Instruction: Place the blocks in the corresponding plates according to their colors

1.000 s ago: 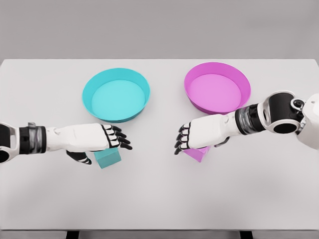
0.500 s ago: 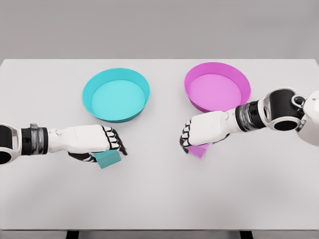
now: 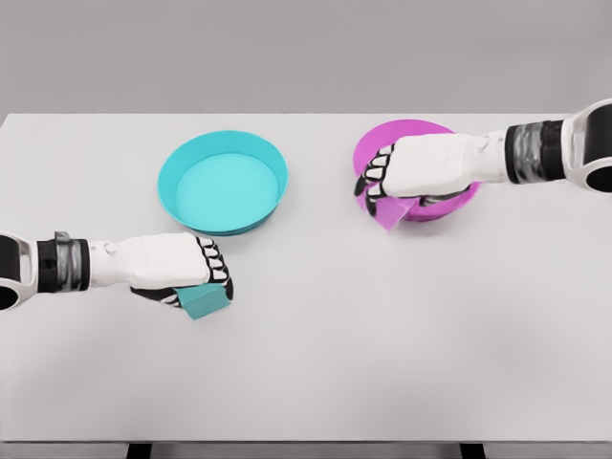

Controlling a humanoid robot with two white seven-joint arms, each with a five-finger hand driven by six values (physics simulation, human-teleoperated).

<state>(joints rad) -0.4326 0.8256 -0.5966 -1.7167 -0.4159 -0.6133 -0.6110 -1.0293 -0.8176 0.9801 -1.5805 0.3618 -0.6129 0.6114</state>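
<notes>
Both hands grip blocks near their matching plates (image 3: 223,182).

The left hand (image 3: 182,273), below the cyan plate, curls round the cyan block (image 3: 205,301) on the table (image 3: 316,363). To the plate's right, the right hand (image 3: 421,167) holds the magenta block (image 3: 385,212) at the magenta plate's (image 3: 435,206) near-left rim.

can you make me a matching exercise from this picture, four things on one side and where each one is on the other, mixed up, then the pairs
Things:
1. teal block
2. pink block
3. teal plate
4. pink plate

Places:
A. on the table, empty, left of the middle
B. gripped by the right hand, at the near rim of its matching plate
C. under the right hand, partly hidden by it
D. gripped by the left hand, low near the table, in front of its matching plate

Pairs: 1-D, 2-B, 3-A, 4-C
</notes>
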